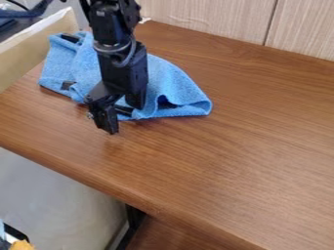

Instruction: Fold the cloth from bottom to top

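The black gripper [112, 111] hangs over the front edge of the blue cloth [173, 90], left of the middle of the view. Its tip stands over the wood just in front of the cloth. Bunched and creased, the cloth lies on the brown table [228, 161] behind and to both sides of the gripper. A raised fold with a dark hollow shows right of the gripper, near the cloth's front right corner. The arm and gripper hide the middle of the cloth, and I cannot tell whether they touch it.
A pale wood-grain wall [209, 17] runs along the table's back edge. At the upper left stands a beige surface [32, 49] with a whitish rim, beside the cloth. The table's front edge slants down from the left towards the lower right.
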Motion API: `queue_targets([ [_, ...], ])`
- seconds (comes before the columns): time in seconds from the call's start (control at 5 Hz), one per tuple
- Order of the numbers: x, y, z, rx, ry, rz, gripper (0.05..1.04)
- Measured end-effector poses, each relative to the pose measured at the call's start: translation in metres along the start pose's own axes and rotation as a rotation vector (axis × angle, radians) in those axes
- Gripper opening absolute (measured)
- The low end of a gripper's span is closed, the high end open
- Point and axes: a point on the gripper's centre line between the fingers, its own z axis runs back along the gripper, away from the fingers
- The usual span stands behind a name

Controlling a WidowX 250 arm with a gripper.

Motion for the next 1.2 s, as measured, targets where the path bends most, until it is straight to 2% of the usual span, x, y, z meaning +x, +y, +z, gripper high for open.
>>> queue_targets([
  [0.4, 0.000, 0.001, -0.005, -0.012, 0.003, 0.000, 0.390],
  [0.6, -0.001, 0.000, -0.005, -0.017, 0.006, 0.005, 0.180],
  [0.8, -0.001, 0.000, -0.005, -0.018, 0.008, 0.005, 0.076],
  [1.0, 0.000, 0.000, -0.005, -0.022, 0.011, 0.001, 0.061],
  [1.2, -0.001, -0.001, 0.005, -0.005, 0.022, 0.007, 0.060],
])
